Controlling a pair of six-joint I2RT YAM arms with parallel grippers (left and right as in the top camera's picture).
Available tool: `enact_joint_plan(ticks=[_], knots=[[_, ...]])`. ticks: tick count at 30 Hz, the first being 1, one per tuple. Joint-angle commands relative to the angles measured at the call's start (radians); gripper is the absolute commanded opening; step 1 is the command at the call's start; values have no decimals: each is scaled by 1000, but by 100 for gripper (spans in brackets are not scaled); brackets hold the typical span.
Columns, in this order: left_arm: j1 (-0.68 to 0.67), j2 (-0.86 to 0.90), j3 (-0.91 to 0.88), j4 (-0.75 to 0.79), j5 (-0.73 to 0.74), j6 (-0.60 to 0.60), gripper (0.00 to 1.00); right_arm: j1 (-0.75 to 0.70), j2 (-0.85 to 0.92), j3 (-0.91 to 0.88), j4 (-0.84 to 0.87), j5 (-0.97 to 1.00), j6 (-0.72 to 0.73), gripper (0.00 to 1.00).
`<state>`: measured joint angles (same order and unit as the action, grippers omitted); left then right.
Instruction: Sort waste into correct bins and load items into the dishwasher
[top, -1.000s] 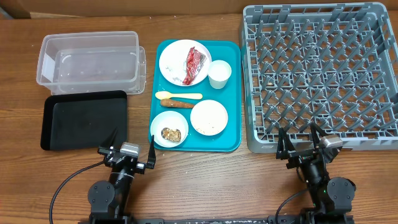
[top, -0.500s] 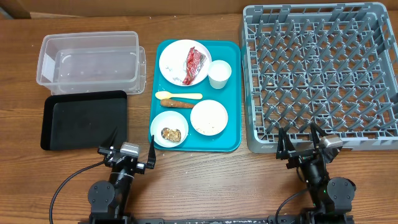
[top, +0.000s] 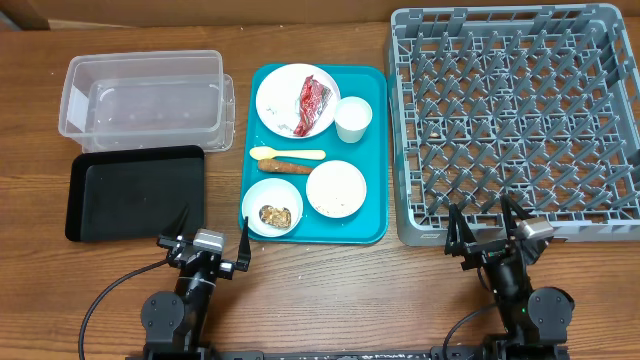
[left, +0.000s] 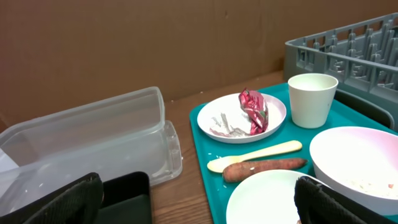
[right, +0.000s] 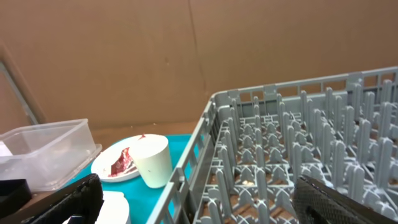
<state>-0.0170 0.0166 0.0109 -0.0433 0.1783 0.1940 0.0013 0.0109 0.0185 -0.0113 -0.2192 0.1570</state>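
On the teal tray a pale plate carries a red wrapper and a whitish crumpled bit. A white cup, a yellow spoon, an orange stick, a bowl with rice grains and a bowl holding a brown lump share the tray. The clear tub and black tray lie to its left, the grey rack to its right. My left gripper and right gripper stand open and empty at the near edge.
Brown cardboard walls stand behind the table. The rack's near wall rises right in front of the right gripper, with the cup just left of it. Bare wood lies between the left gripper and the teal tray.
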Motion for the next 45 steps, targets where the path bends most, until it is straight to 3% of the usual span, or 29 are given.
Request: enact_joint_plan(ticks=[1,7,13,23,28,34,37,45], knots=[[7,-11,0,26,36,1,100,-3,-8,7,18,-40,0,100],[7,-8,125,-44,118,1,100,-3,9,146,-9,-56,-2,100],[7,101,286,-125,156,1,100,-3,160,367,-147,-68,-61,100],[1,719,839,-304,260,9,100,-3,669,881,-575,-68,-113,100],[-33,1168,1349,-632,197,32,100,-3,844,1095,-757,-69,-113,100],[-131,1689,1947,-1003,103,36,100,-3,916,1116,-775,-83,-112,100],[-164,1876,2078,-989,111,34,100,-3,930,1115,-804,-82,-113,100],[-204,2131,2081,-885,139,31,100,-3,935,1115,-846,-82,-113,100]])
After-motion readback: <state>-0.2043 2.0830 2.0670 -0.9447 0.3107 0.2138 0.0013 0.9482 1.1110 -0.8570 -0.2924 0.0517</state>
